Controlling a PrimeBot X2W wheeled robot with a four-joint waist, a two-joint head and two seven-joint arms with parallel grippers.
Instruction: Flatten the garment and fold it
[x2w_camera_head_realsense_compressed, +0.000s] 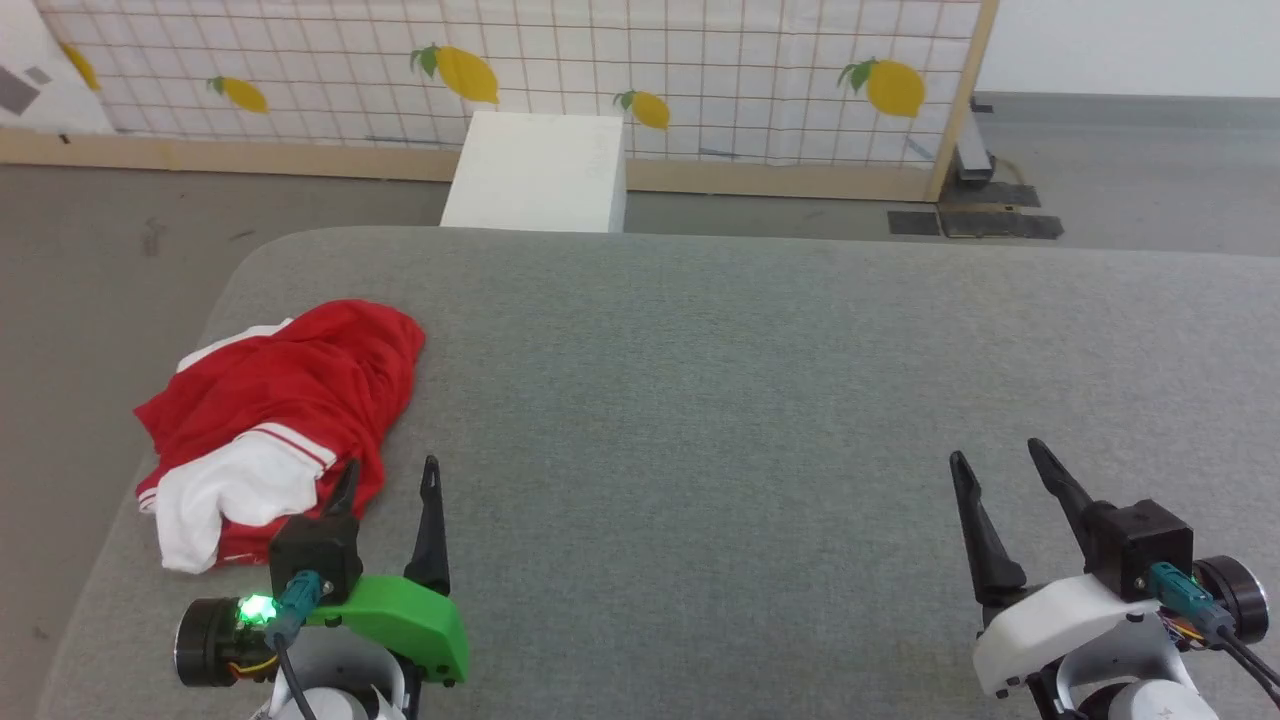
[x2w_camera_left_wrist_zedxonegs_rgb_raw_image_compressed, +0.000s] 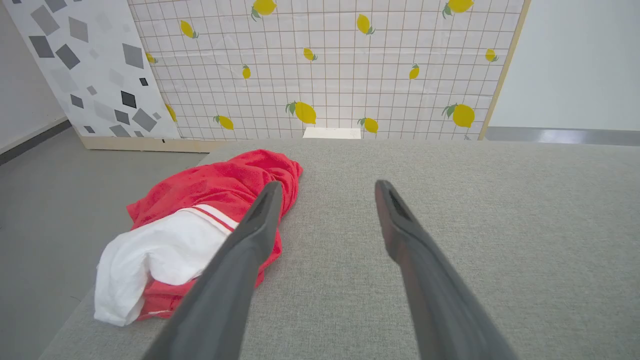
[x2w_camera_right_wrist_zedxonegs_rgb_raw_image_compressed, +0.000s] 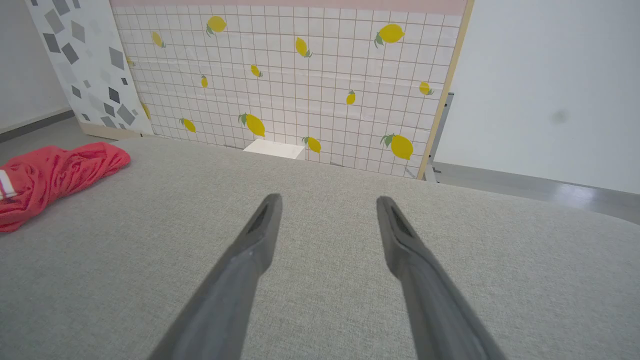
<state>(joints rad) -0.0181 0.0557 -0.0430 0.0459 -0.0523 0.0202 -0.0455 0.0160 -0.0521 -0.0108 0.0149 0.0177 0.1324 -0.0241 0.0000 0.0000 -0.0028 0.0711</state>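
Garment (x2w_camera_head_realsense_compressed: 290, 400), crumpled, lies just ahead-left of your left hand (x2w_camera_head_realsense_compressed: 390, 465), spread and empty; your right hand (x2w_camera_head_realsense_compressed: 997, 452), likewise spread, is well apart.

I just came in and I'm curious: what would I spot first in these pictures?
The red T-shirt jumps out first, crumpled in a heap near the left edge of the grey table. Next come the dark pincers at the bottom: the left pincer open close by the shirt, the right pincer open over bare table. Behind stands a lemon-patterned screen.
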